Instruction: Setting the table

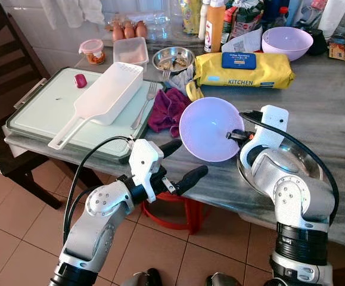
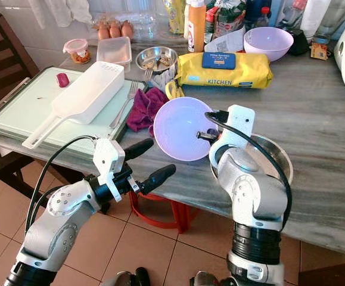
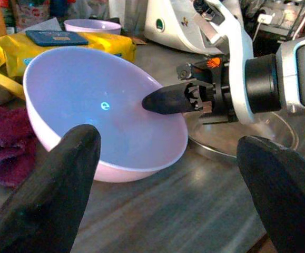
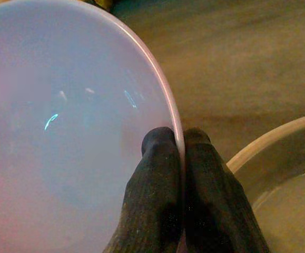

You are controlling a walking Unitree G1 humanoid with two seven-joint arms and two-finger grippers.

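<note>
Right hand (image 1: 239, 134) is pinching the rim of the lilac bowl (image 1: 207, 128), one finger inside and one outside, so it hangs tilted just above the surface (image 1: 333, 113) near the front edge. Left hand (image 1: 180, 161) hovers beside it, fingers wide, probably ready to steady it.

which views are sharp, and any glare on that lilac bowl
Both eye views are sharp and evenly lit. In the left wrist view the left gripper's fingers are blurred, and a small glint sits inside the lilac bowl. The right wrist view is dim and soft, with faint streaks of glare on the bowl.
</note>
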